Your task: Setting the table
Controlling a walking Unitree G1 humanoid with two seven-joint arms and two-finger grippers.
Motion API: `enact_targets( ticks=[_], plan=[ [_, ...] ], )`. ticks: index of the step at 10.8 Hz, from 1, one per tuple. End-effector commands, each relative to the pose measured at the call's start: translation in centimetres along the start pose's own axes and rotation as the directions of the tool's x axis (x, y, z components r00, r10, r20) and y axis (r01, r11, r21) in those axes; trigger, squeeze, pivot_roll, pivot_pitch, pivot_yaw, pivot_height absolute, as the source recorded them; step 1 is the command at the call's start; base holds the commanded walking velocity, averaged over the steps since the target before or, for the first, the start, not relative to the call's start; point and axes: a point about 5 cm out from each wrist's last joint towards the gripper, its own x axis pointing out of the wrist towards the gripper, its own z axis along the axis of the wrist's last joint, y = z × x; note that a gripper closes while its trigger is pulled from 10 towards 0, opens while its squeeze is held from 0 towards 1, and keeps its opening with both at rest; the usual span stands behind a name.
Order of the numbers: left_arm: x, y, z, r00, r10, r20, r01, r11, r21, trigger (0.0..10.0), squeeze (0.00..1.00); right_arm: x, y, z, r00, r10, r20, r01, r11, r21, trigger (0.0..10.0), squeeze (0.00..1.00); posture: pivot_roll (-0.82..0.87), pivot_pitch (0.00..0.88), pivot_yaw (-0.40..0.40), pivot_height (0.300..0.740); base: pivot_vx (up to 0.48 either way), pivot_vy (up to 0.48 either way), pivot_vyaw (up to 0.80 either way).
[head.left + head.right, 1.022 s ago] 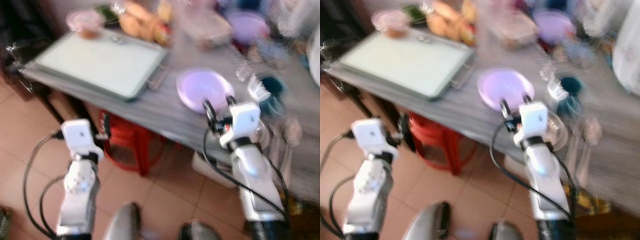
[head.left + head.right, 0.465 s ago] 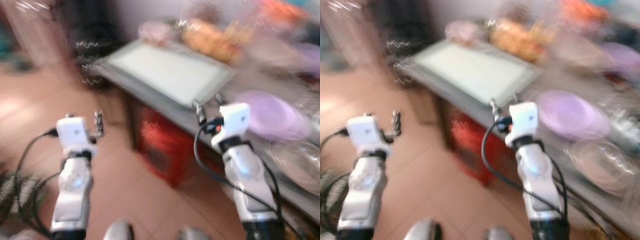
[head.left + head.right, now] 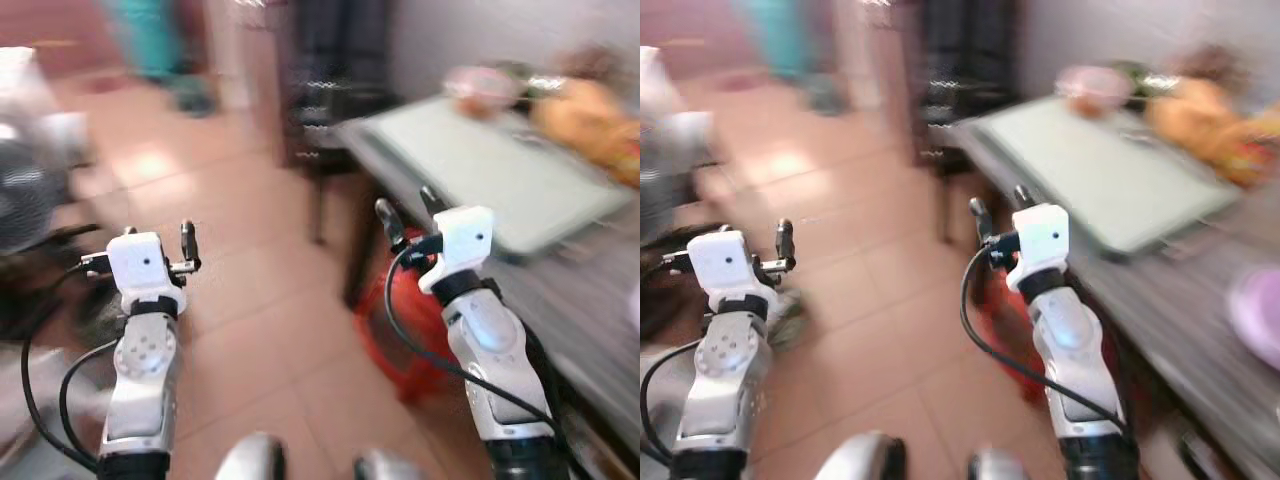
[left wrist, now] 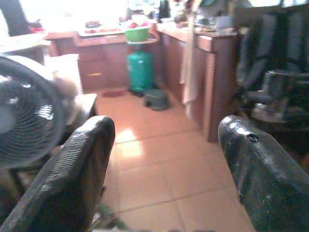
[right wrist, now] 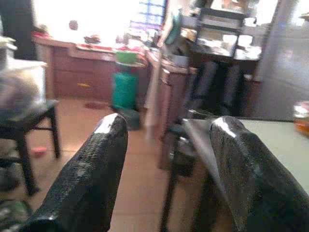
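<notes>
The background in the head views is blurred. A grey table [image 3: 560,290] runs along the right side. On it lie a pale green tray [image 3: 490,170], a pink bowl [image 3: 480,85] and orange food [image 3: 590,110] further back. A purple plate [image 3: 1255,315] shows at the right edge. My right gripper [image 3: 406,205] is raised near the table's left corner, open and empty, its fingers [image 5: 96,164] spread wide. My left gripper [image 4: 164,159] hangs over the tiled floor to the left of the table, also open with nothing in it.
A red stool [image 3: 400,320] sits under the table. A fan [image 4: 24,121] stands on the floor at my left. Further off are a green gas cylinder [image 4: 140,70], brown counters [image 5: 72,67] and a dark chair [image 4: 270,82] by the table's end.
The whole view has swung to the left: the table and tray slid to the right, most dishes left the picture, and open floor came in. Both grippers stay open.
</notes>
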Motion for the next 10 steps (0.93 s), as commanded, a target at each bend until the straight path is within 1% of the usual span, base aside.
enact_targets(
  ticks=[1,3,4,5,7,8,9,10],
  plan=[
    [0.0,-0.2,0.1,1.0,0.003,0.002,-0.003,1.0,0.015,10.0,0.0,-0.1,-0.2,0.0,1.0,-0.007,0.002,0.007,1.0,0.002,10.0,0.0,-0.05,0.074,-0.009,0.74,0.0,0.0,0.8],
    [0.0,0.3,-0.1,1.0,0.026,0.0,-0.026,0.999,0.041,10.0,0.0,-0.1,-0.4,-0.2,1.0,-0.004,-0.002,0.004,1.0,0.003,10.0,0.0,-0.05,0.07,-0.008,0.74,0.0,0.0,0.8],
    [0.0,0.6,-0.3,0.998,0.055,-0.012,-0.054,0.997,0.062,10.0,0.0,-0.2,-0.4,-0.4,1.0,-0.001,-0.006,0.001,1.0,0.005,10.0,0.0,-0.04,0.069,-0.007,0.74,0.0,0.0,0.8],
    [0.0,0.9,-0.6,0.997,0.074,-0.032,-0.071,0.994,0.084,10.0,0.0,-0.3,-0.4,-0.7,1.0,0.0,-0.013,0.0,1.0,0.009,10.0,0.0,-0.04,0.068,-0.009,0.74,0.0,0.458,0.8],
    [-0.4,1.5,-1.0,0.995,0.092,-0.042,-0.087,0.99,0.107,10.0,0.0,-0.8,-0.7,-1.7,0.999,-0.009,-0.044,0.009,1.0,0.001,10.0,0.0,-0.02,0.062,-0.012,0.74,0.0,0.48,0.8],
    [-0.7,1.6,-1.7,0.995,0.08,-0.063,-0.072,0.99,0.123,10.0,0.0,-1.2,-1.1,-2.5,0.996,-0.048,-0.075,0.048,0.999,0.004,10.0,0.0,-0.02,0.061,-0.012,0.74,0.0,0.48,0.8],
    [-1.3,2.0,-2.6,0.993,0.077,-0.094,-0.064,0.989,0.13,10.0,0.0,-1.7,-1.6,-3.4,0.989,-0.096,-0.11,0.099,0.995,0.019,10.0,0.0,-0.02,0.06,-0.012,0.74,0.0,0.0,0.8],
    [-1.8,2.0,-3.0,0.993,0.033,-0.112,-0.02,0.993,0.116,10.0,0.0,-2.2,-2.1,-4.1,0.979,-0.15,-0.14,0.154,0.988,0.02,10.0,0.0,-0.01,0.06,-0.015,0.74,0.0,0.0,0.72]
  ],
)
